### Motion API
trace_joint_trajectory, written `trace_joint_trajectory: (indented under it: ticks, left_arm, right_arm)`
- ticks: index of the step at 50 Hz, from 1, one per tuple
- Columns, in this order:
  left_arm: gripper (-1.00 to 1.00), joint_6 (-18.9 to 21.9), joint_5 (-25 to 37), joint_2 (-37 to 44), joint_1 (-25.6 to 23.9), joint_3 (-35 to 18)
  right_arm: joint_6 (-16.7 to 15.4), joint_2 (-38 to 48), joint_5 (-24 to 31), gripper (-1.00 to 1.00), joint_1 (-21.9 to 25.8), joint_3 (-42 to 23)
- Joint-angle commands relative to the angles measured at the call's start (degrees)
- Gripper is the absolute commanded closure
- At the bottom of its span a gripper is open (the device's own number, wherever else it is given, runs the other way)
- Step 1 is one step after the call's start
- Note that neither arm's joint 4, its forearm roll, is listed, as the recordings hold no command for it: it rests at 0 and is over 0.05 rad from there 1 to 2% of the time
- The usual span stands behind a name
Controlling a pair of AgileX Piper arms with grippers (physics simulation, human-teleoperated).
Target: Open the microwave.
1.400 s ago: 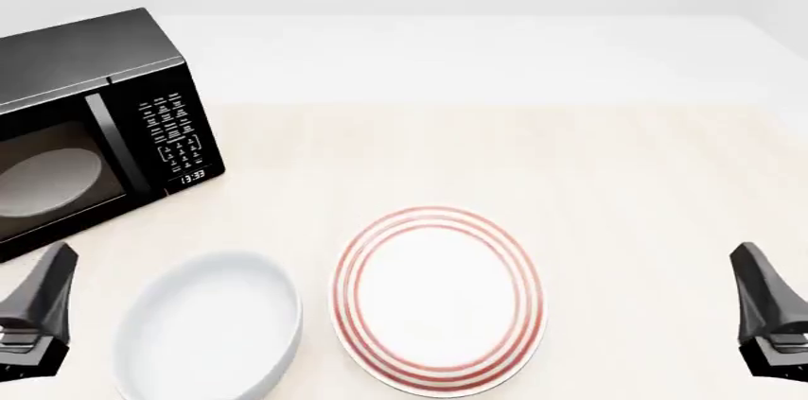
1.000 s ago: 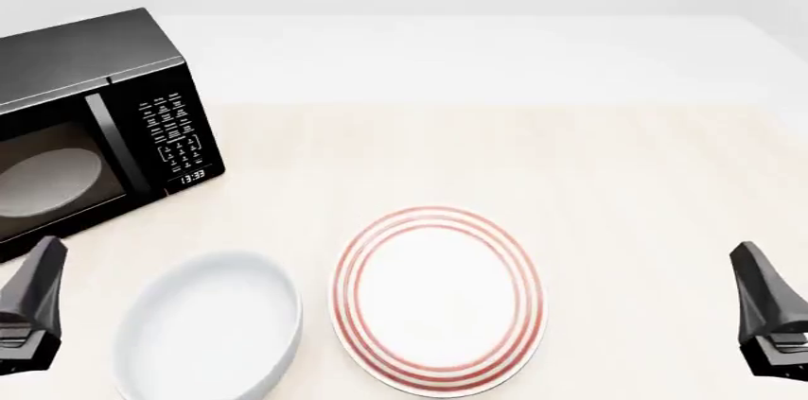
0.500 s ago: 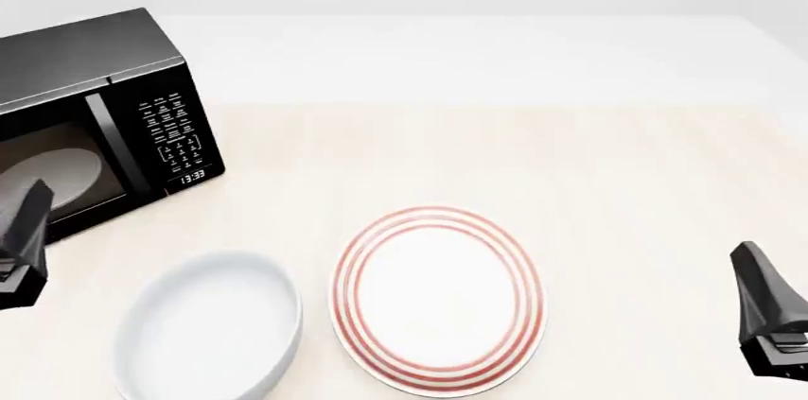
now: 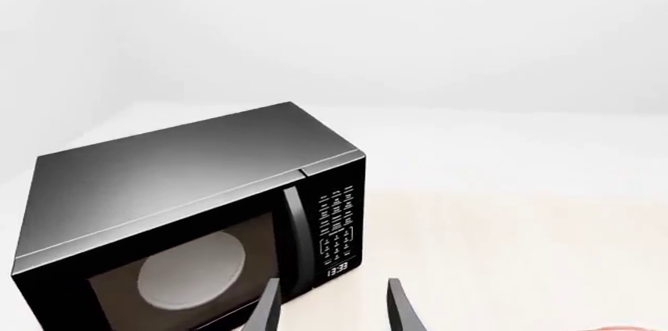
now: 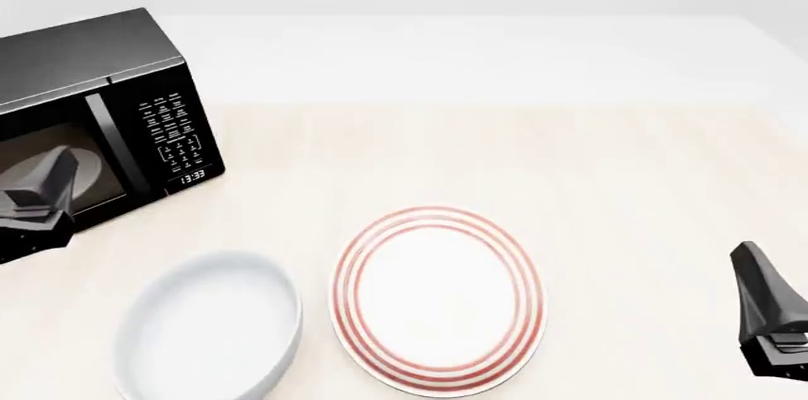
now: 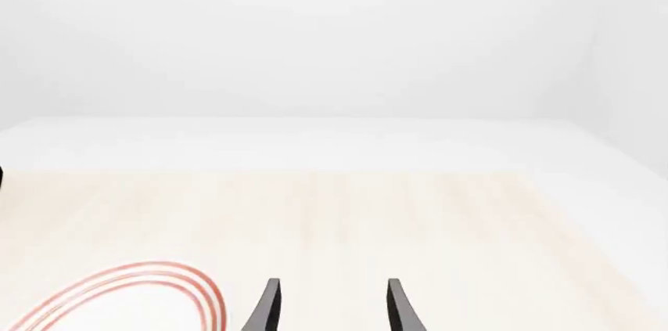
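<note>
A: Item one, microwave (image 5: 101,116)?
B: Far left of the desk (image 5: 505,154), door shut, clock 13:33.
A: Left pincer (image 4: 332,309)?
B: Fingers parted, holding nothing, in front of the door glass.
A: Right pincer (image 6: 332,309)?
B: Parted too, empty, at the near right edge.
A: Other stock?
B: Red-ringed plate (image 5: 438,294), white bowl (image 5: 208,329) beside it.

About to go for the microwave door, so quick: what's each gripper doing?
Left gripper: open, empty, fingers just short of the microwave.
Right gripper: open, empty.
</note>
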Motion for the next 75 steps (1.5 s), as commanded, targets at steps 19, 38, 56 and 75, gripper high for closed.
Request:
trace_joint_trajectory:
  ticks: [19, 38, 56, 75]
  left_arm:
    - [-1.0, 2.2, -14.7, 16.3, 1.4, 0.4]
    - [-1.0, 2.1, -22.1, 26.4, 1.4, -0.5]
    - [-1.0, 1.6, -29.4, 35.0, 3.0, -1.0]
    - [-1.0, 1.3, -33.7, 43.3, 3.2, -3.9]
  right_arm:
    - [0.0, 0.0, 0.0, -1.0, 0.0, 0.0]
    - [0.0, 0.0, 0.0, -1.0, 0.0, 0.0]
    - [0.0, 0.0, 0.0, -1.0, 0.0, 0.0]
    - [0.0, 0.0, 0.0, -1.0, 0.0, 0.0]
